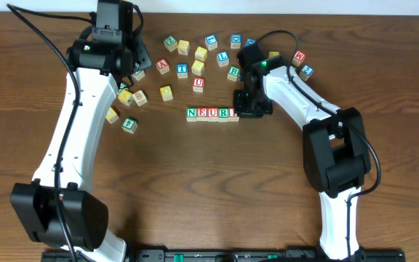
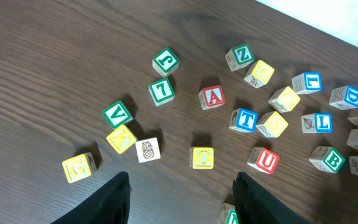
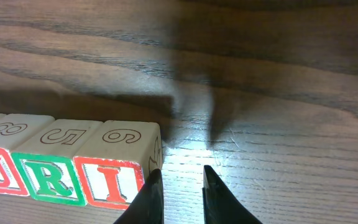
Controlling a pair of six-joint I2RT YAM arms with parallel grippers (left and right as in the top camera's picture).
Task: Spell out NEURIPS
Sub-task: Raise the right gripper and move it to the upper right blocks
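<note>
A row of wooden cubes [image 1: 212, 113] lies mid-table and reads N, E, U, R, I. In the right wrist view only its end shows: the red U, the green R [image 3: 53, 177] and the red I [image 3: 114, 180]. My right gripper [image 1: 252, 106] [image 3: 180, 186] is low at the row's right end. Its jaws stand a narrow gap apart over bare wood, and the left finger [image 3: 151, 199] lies against the side of the I cube. My left gripper [image 1: 129, 69] [image 2: 182, 199] hovers open and empty over scattered cubes at the back left. I cannot pick out a P or S face.
Loose cubes lie across the back: a red A [image 1: 163, 65] [image 2: 211, 96], a blue T [image 1: 182, 70] [image 2: 244, 119], a red U [image 1: 198, 83] [image 2: 266, 160], a green B [image 1: 233, 72] and a red W [image 1: 299, 56]. Yellow cubes [image 1: 126, 98] lie by the left arm.
</note>
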